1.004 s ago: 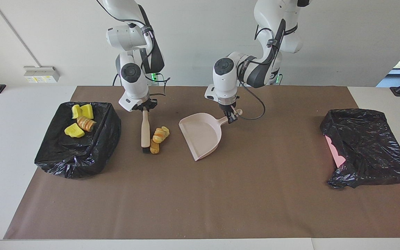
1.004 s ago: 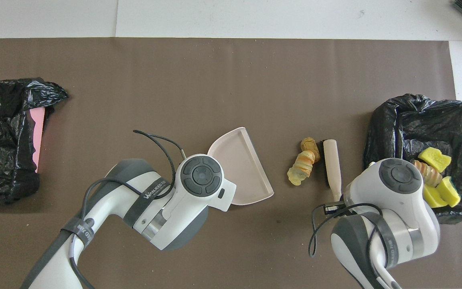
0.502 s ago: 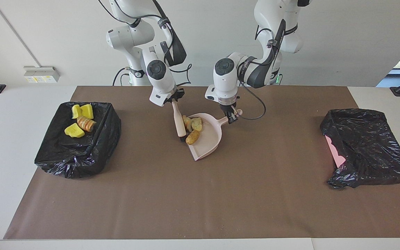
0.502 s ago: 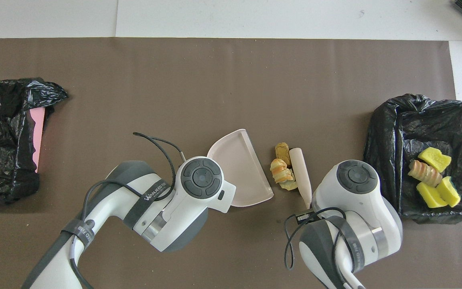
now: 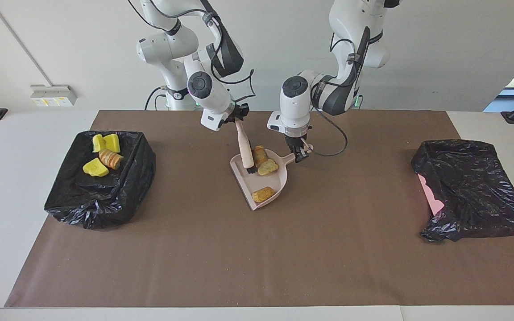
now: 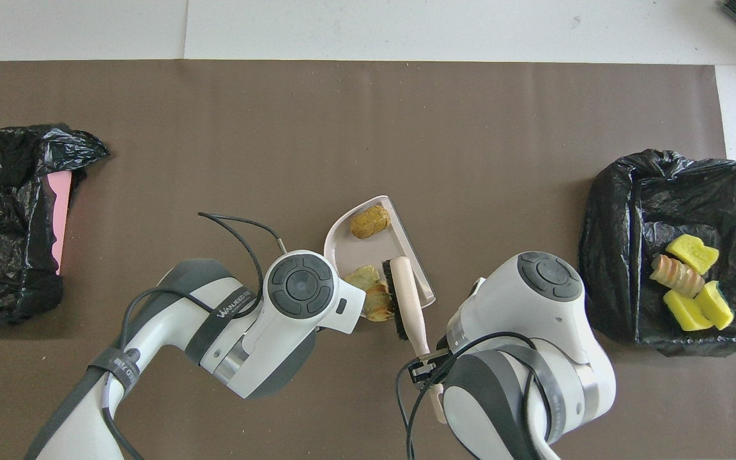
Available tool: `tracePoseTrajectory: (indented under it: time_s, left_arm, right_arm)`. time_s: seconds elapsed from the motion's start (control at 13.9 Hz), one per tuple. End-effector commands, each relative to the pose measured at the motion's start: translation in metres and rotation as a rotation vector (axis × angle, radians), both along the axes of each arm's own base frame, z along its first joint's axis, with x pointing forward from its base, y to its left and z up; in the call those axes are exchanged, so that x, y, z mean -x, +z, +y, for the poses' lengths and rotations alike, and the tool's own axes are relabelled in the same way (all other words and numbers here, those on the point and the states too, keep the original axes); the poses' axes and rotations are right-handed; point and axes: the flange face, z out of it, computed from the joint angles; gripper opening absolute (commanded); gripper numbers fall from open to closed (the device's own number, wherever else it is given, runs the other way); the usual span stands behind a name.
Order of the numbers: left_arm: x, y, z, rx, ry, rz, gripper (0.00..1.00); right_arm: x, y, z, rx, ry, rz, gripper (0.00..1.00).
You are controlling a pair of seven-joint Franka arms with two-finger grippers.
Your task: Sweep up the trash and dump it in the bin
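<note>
Right gripper clamps the beige black-bristled hand brush; left gripper clamps the pale pink plastic dustpan w/ three bread-like trash lumps. Lift brush clear, keep pan level.

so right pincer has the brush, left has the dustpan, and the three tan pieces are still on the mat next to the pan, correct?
Not quite. The three tan pieces lie in the dustpan, not on the mat; the facing view shows two near its handle and one by its lip. The rest holds: right pincer is shut on the brush, left pincer on the dustpan's handle.
</note>
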Motion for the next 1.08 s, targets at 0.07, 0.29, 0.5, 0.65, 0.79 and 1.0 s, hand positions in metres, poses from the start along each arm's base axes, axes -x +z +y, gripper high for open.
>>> tracePoseTrajectory:
  time_s: [0.07,0.29,0.5,0.65,0.79,1.0]
  left_arm:
    - [-0.013,-0.001,0.024,0.01,-0.031,-0.03,0.0]
    - [-0.035,0.009,0.054,0.021,-0.063,-0.028,0.0]
    - [-0.057,0.033,0.1,0.024,-0.099,-0.038,0.0]
    - [-0.064,0.058,0.145,0.009,-0.119,-0.013,0.0]
    - [-0.07,0.086,0.192,0.008,-0.133,-0.017,0.0]
    - [-0.071,0.117,0.256,0.008,-0.154,-0.011,0.0]
  right_arm:
    - [0.014,0.05,-0.03,0.127,0.024,-0.029,0.0]
    - [0.034,0.083,-0.038,0.231,-0.06,-0.046,0.0]
    - [0.046,0.089,-0.036,0.263,-0.147,-0.041,0.0]
    - [0.06,0.078,-0.009,0.301,-0.17,-0.038,0.0]
    - [0.078,0.061,0.029,0.32,-0.19,-0.062,0.0]
    - [0.085,0.042,0.054,0.281,-0.214,-0.035,0.0]
